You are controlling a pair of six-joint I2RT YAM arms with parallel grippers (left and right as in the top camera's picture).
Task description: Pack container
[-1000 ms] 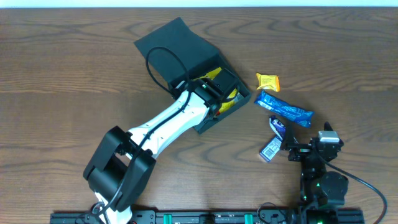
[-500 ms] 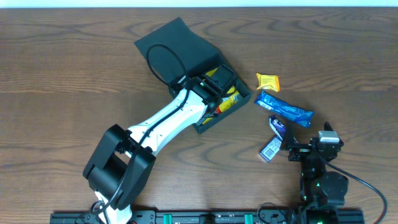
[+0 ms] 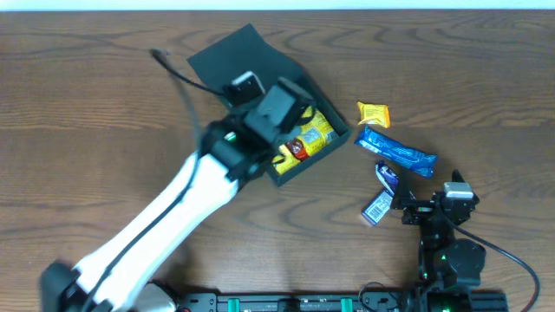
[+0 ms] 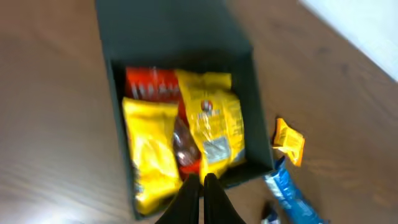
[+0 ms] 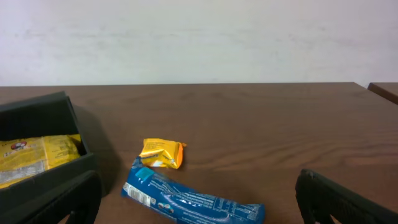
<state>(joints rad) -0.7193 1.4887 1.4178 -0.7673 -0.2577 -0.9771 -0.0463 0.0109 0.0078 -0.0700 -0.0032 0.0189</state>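
Up and back has gone the left arm, which a moment ago reached low inside the container [image 3: 232, 55]; its fingers [image 4: 202, 183] now hang over the container's near wall, pressed together and empty, probably lifted clear to make room. The container sits with its lid flap thrown back on the table [image 3: 69, 104], so the tray stays open from above. Inside lie two yellow packets [image 4: 211, 121] over a red one [image 4: 152, 90], laid flat, which should let the lid shut later. To the right of the container an orange packet [image 3: 374, 113], a blue packet [image 3: 396, 152] and two smaller items [image 3: 378, 208] wait unpacked. Further right of the container, the right arm's fingers [image 5: 198, 179] stand wide apart, holding nothing and facing those packets.
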